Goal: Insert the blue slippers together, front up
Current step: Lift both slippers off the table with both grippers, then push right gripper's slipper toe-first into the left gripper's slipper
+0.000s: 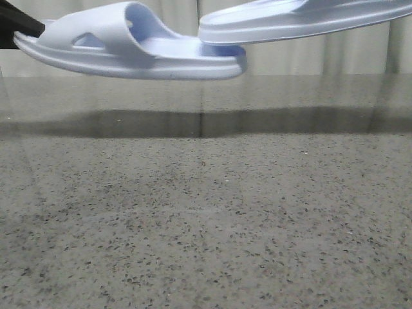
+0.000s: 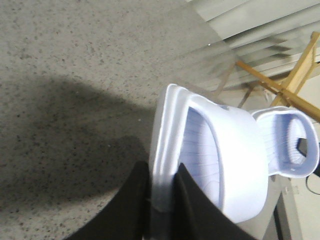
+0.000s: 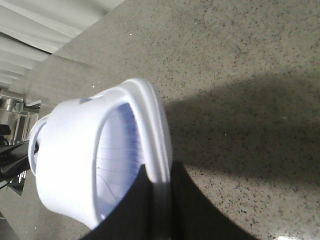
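At the far left the left gripper (image 2: 161, 200) is clamped on the edge of the left slipper (image 1: 129, 48), one black finger on either side of the sole rim, and holds it in the air well above the speckled table (image 1: 206, 225), strap uppermost and its open end pointing right; to the right of it the right gripper (image 3: 159, 200) pinches the rim of the right slipper (image 1: 302, 22) in the same way, also aloft, and that slipper's end overlaps the end of the left one in the front view, though whether the two touch I cannot tell; the risk I judge greatest is that both grips sit on a thin foam edge, so any push of one slipper into the other's strap could bend the foam or twist it out of the fingers, and a slight mismatch in height or tilt would make the tip ride over the strap instead of under it; below and on the near side the table offers plenty of room, while both slippers hang close to the upper limit of the front view.
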Robot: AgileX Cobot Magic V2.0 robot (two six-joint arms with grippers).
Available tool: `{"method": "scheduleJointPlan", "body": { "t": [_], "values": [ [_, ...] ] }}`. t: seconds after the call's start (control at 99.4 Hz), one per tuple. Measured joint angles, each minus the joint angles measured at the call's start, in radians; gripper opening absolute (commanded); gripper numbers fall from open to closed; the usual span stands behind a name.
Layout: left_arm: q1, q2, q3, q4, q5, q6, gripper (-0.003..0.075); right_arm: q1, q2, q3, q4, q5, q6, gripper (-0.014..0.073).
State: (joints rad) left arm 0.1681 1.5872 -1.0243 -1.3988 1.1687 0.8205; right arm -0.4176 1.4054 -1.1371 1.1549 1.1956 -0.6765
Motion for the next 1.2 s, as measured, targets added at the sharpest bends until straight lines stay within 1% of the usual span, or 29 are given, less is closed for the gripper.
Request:
{"method": "scheduleJointPlan", "body": {
  "t": [0.302,0.523,0.734,1.197],
  "values": [
    [0.0,0.0,-0.002,-0.018,0.002,-0.067,0.0015,0.029,0.071,0.0,0.066,0.0,-0.025,-0.0106],
    [0.0,0.004,-0.002,-0.018,0.002,-0.08,0.0015,0.035,0.126,0.0,0.083,0.002,-0.061,-0.0106],
    [-0.002,0.04,-0.004,-0.02,0.002,-0.097,0.0015,0.036,0.191,0.0,0.125,0.0,-0.105,-0.0106],
    [-0.024,0.066,-0.004,-0.02,0.0,-0.108,0.0016,0.126,0.305,0.0,0.15,-0.011,-0.164,-0.0106]
  ]
}}
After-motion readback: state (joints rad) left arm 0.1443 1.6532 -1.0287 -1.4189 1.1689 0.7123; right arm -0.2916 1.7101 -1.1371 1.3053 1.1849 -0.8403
